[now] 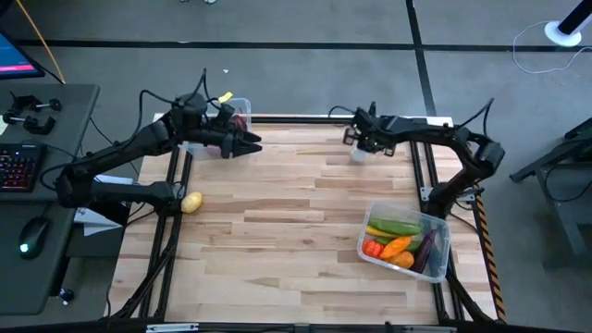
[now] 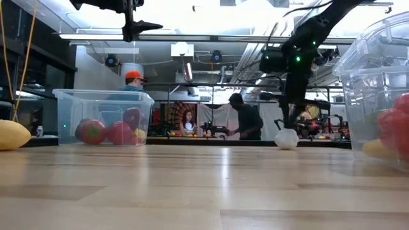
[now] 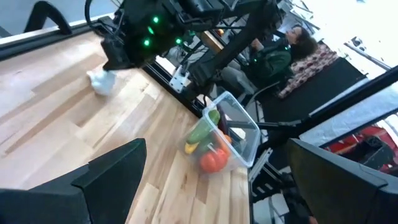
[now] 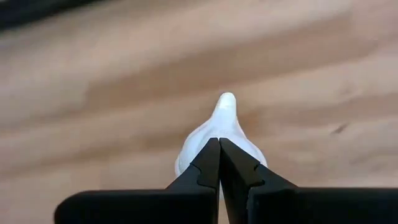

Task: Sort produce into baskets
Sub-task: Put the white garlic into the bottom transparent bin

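Note:
A white garlic (image 1: 359, 154) (image 2: 286, 138) (image 4: 217, 134) is at my right gripper, near the far edge of the table. My right gripper (image 1: 356, 141) (image 2: 285, 124) (image 4: 219, 142) is shut and points steeply down right over it. My left gripper (image 1: 252, 143) (image 2: 150, 27) (image 3: 217, 180) stands open and high above the table, beside the far-left basket (image 1: 239, 111) (image 2: 102, 118), which holds red fruit. The right basket (image 1: 407, 242) (image 3: 227, 140) holds cucumbers, a carrot, red pieces and an eggplant. A yellow lemon (image 1: 191, 202) (image 2: 11, 135) lies at the table's left edge. My right gripper has its shut fingertips (image 4: 211, 155) at the garlic's bulb, just short of the stem tip (image 4: 226, 99). I cannot tell whether they touch or hold it.
Bare wooden tabletop (image 1: 277, 231) spreads between the two baskets. A desk with a keyboard and mouse (image 1: 28, 166) stands left of the table. People are at work in the room beyond the far edge (image 2: 246, 118).

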Controlling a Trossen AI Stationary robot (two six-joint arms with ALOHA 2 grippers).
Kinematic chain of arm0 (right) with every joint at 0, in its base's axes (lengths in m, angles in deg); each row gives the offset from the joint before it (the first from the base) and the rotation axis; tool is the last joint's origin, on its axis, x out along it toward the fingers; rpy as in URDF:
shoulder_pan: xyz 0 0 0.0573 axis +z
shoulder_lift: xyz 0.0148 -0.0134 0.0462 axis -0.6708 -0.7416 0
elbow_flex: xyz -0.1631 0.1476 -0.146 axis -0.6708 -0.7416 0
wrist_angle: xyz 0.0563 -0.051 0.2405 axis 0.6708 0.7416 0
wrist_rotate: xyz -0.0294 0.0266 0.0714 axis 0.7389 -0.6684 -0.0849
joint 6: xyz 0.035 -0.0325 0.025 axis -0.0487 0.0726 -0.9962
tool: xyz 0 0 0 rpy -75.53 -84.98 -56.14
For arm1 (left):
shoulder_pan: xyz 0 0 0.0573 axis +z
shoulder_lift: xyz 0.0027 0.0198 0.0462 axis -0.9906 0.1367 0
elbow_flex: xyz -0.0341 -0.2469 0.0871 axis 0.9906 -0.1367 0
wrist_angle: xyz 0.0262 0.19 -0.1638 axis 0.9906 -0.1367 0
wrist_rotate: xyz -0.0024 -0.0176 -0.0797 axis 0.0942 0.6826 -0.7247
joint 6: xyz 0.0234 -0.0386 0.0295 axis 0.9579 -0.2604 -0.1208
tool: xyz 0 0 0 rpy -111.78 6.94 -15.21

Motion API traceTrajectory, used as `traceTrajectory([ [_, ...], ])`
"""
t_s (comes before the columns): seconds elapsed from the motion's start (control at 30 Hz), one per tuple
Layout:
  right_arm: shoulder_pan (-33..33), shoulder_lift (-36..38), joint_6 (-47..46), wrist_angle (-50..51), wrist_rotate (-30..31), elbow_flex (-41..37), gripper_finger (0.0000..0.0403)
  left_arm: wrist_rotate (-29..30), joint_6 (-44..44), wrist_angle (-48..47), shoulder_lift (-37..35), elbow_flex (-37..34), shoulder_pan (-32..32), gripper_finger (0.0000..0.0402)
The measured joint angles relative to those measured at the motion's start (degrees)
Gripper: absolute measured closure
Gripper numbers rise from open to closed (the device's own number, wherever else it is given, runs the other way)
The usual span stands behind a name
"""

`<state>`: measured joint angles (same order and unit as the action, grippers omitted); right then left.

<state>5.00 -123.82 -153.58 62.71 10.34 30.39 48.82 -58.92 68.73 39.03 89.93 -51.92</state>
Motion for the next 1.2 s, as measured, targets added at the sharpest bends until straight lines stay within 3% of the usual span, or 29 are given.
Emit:
traceTrajectory([
  [0.3,15.28,0.16,-0.14,-1.36,-4.14,0.0,0.0403,0.85,-1.2,0.04,-0.02,0.0,-2.61,0.0027],
  [0.7,32.45,2.44,0.11,-4.8,-7.15,0.91,0.0403,13.87,-7.39,1.76,-0.02,0.0,-8.56,0.0027],
  [0.83,33.81,7.15,4.19,-4.95,-2.3,3.18,0.0403,16.41,-8.4,3.65,-0.02,0.0,-10.29,0.0027],
  [0.97,32.94,10.51,16.21,-6.25,-0.13,6.08,0.0402,19.55,-9.14,4.72,-0.04,0.0,-11.57,0.0027],
  [1.07,30.45,10.32,25.75,-6.03,-4.0,8.45,0.0386,20.87,-9.67,4.79,-0.04,0.0,-11.92,0.0027],
  [1.2,27.64,7.64,33.01,-5.8,-10.33,11.2,0.0318,21.2,-12.11,4.79,-0.04,-0.02,-11.92,0.0027],
])
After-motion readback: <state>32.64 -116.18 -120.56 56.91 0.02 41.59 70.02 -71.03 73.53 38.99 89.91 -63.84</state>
